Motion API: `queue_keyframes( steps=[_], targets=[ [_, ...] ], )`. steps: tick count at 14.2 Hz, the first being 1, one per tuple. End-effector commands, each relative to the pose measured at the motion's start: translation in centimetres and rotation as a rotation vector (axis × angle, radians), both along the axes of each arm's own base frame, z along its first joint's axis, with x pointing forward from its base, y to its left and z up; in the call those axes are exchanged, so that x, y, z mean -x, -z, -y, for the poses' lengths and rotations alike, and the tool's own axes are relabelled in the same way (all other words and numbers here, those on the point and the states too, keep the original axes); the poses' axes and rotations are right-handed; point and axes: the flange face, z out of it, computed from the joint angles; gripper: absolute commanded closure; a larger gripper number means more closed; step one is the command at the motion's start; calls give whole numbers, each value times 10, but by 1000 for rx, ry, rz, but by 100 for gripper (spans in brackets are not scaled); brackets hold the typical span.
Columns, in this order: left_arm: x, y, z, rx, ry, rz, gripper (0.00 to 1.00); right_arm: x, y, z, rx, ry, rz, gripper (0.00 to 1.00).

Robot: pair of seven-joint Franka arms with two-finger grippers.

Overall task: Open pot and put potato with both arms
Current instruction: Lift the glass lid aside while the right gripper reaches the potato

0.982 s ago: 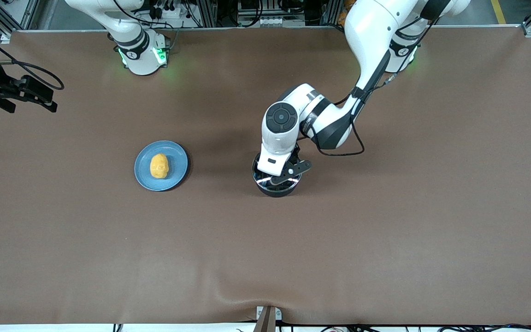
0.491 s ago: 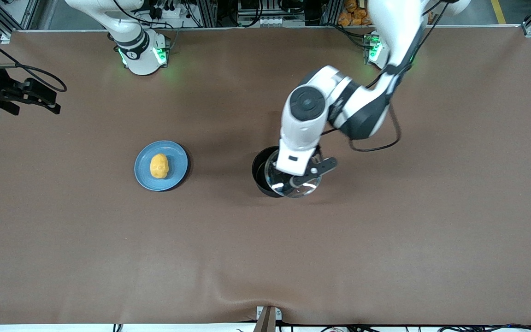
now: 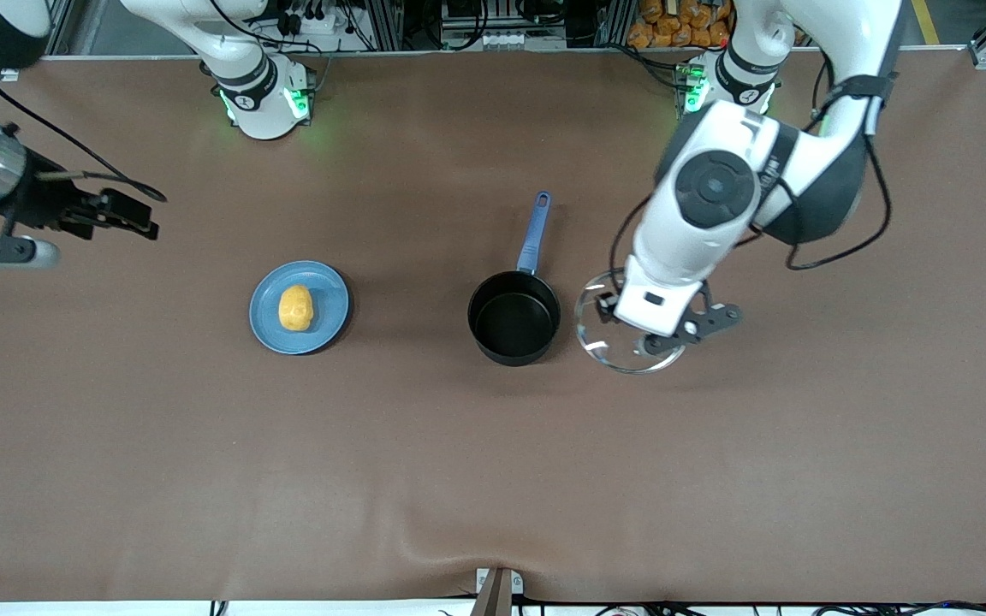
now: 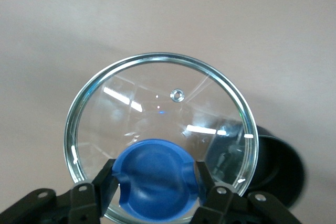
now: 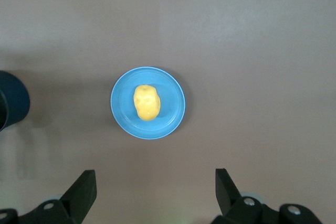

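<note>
The black pot (image 3: pixel 513 318) stands open mid-table, its blue handle (image 3: pixel 534 231) pointing toward the robots' bases. My left gripper (image 3: pixel 660 329) is shut on the blue knob (image 4: pixel 152 174) of the glass lid (image 3: pixel 621 351). It holds the lid over the table beside the pot, toward the left arm's end. The lid (image 4: pixel 157 98) and part of the pot (image 4: pixel 283 177) show in the left wrist view. The yellow potato (image 3: pixel 295 307) lies on a light-blue plate (image 3: pixel 330 295). My right gripper (image 5: pixel 155 182) is open and empty, high over the table near the plate. The potato (image 5: pixel 146 102) shows in its view.
The plate (image 5: pixel 170 114) sits toward the right arm's end from the pot (image 5: pixel 10 100). The brown table cover (image 3: pixel 493 479) stretches bare nearer the front camera. The arm bases stand along the table's edge farthest from the front camera.
My left gripper lifted the lid off the pot and carried it toward the left arm's end, uncovering the pot and its handle. The right arm shifted a little toward the plate.
</note>
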Motion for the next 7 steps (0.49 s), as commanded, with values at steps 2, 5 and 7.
queue_keyframes(
  steps=[2,5,7],
  targets=[
    [9,-13,-85,-4,69,39,82,8,56,-16,-9,23,1,0],
    [6,21,-148,7,118,64,81,12,101,-42,-3,41,39,0],
    [9,63,-167,18,133,104,81,17,137,-52,-2,32,71,0]
  ],
)
